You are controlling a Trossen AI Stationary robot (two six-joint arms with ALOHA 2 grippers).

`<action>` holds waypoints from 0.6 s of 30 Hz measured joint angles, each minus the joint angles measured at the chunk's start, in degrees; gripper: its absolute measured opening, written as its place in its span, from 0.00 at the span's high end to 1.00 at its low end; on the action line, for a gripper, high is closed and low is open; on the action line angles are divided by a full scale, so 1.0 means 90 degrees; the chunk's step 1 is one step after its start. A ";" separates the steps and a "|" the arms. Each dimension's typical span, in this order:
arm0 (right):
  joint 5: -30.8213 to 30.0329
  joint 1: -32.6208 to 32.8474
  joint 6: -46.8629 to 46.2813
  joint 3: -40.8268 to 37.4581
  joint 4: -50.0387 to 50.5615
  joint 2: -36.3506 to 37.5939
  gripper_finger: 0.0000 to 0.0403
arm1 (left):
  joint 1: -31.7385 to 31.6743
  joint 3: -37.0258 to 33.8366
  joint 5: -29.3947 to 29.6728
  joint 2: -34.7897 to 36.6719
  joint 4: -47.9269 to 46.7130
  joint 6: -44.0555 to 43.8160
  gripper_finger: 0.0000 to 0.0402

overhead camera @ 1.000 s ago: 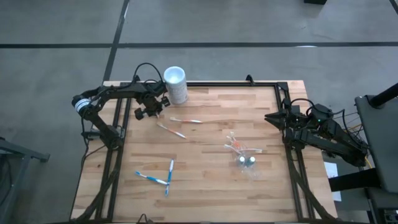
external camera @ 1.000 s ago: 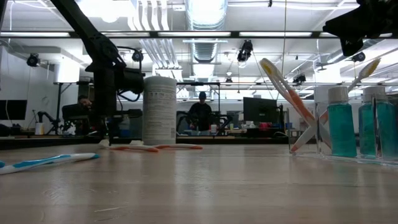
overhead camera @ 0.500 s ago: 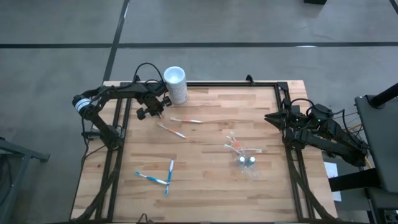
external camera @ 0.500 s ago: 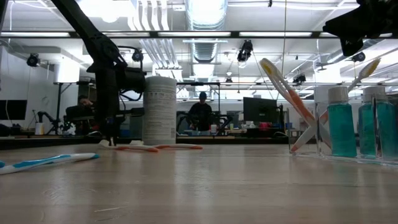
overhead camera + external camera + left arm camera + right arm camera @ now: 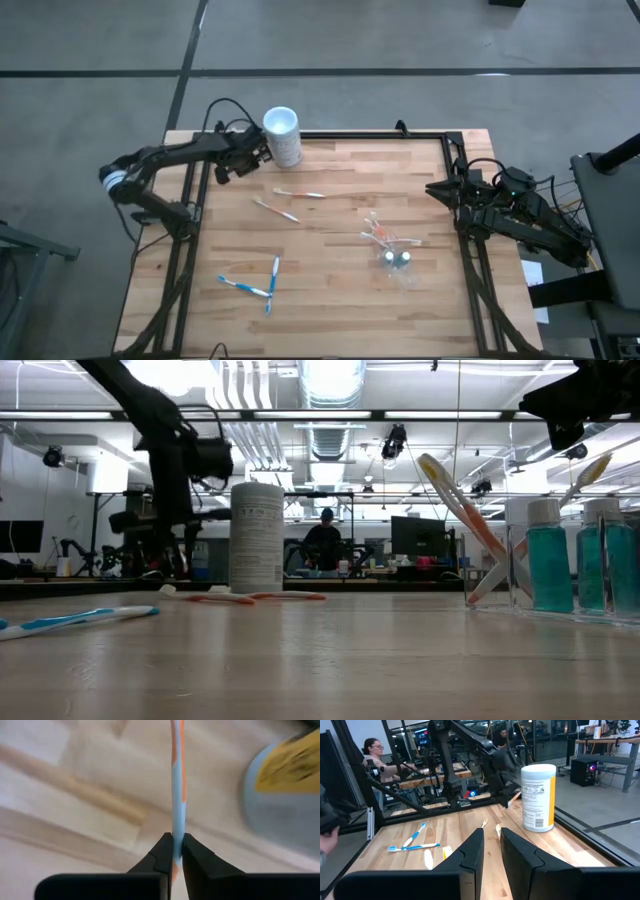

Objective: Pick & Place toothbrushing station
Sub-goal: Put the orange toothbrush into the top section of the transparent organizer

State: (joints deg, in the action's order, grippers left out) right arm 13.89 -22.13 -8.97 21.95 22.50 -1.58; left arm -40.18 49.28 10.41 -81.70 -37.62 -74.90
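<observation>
Clear cup (image 5: pixel 398 262) holding orange toothbrushes (image 5: pixel 378 233), left pincer (image 5: pixel 173 851) pinching another.

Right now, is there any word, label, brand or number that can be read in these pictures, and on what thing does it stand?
None can be read.
White canister: printed label, yellow panel and dark lines of text, too small to read.
The same canister, left wrist view: yellow label with dark marks, blurred.
The same canister, low view: grey print, too fine to read.
Teal bottles: no text visible.
Toothbrushes: no print visible.
</observation>
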 joint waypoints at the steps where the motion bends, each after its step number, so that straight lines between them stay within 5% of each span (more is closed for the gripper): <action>1: -0.0002 -0.0002 0.0000 -0.0002 -0.0002 0.0000 0.85 | 0.0026 0.0002 0.0200 0.0146 -0.0019 0.0037 0.94; 10: -0.0002 -0.0002 0.0000 -0.0002 -0.0002 0.0000 0.85 | 0.0503 0.0007 0.1653 0.1536 0.0332 0.1119 0.94; 18: -0.0001 -0.0002 0.0000 0.0001 -0.0002 0.0000 0.85 | 0.1151 0.0010 0.2358 0.2261 0.1948 0.3401 0.94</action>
State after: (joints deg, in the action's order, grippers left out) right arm 13.88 -22.15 -8.97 21.96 22.48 -1.58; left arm -29.82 49.36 31.63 -61.35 -20.09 -44.29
